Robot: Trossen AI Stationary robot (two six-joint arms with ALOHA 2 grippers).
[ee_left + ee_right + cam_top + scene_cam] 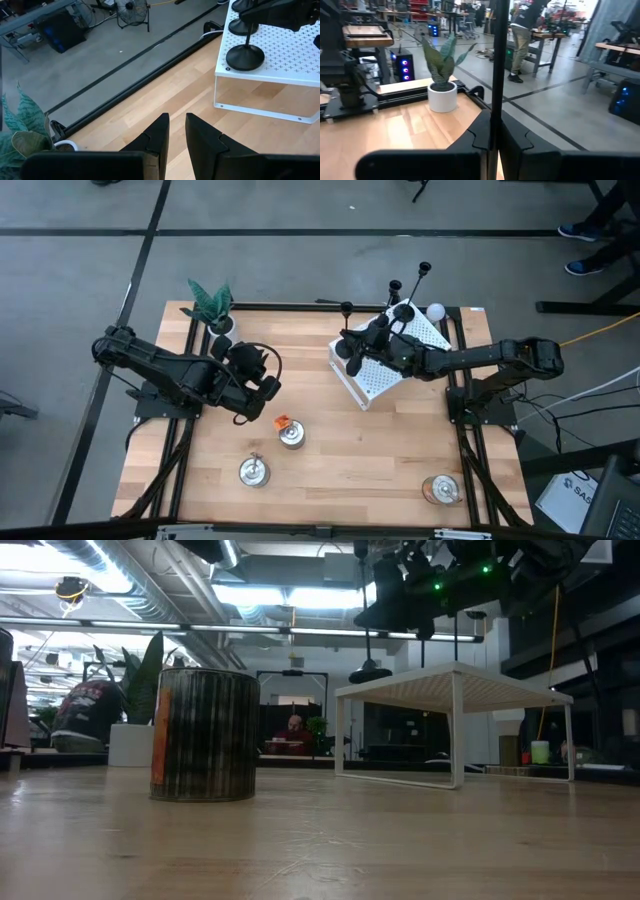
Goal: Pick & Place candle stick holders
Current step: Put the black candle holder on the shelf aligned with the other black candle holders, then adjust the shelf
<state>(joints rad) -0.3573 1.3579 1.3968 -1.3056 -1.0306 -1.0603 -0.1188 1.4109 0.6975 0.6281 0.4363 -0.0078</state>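
Note:
Three slim black candle stick holders stand on a white perforated rack (pixel 385 375) at the table's far right. My right gripper (pixel 350 348) is over the rack's left corner, shut on the holder nearest that corner (pixel 347 308), whose round base (pixel 245 56) is just above the rack top. The two other holders (pixel 425 270) (pixel 395 284) stand farther back; one of their bases shows in the high view, and both bases show in the left wrist view (pixel 243 27). My left gripper (pixel 265 387) hangs over mid-table, left of the rack, slightly open and empty (pixel 177 135). My right gripper pinches the holder's thin upright stem (pixel 497 75) between its two fingers. The fingers come level from the table's right side and lie across the stem. The holder stays upright, its base (pixel 370 673) just above the rack's top.
A tin can (pixel 291 436) with an orange bit (pixel 283 421) beside it stands mid-table and shows close in the low view (pixel 205 735). Two more cans (pixel 253 471) (pixel 442 490) stand near the front edge. A potted plant (pixel 212 305) and a white ball (pixel 436 310) are at the far edge.

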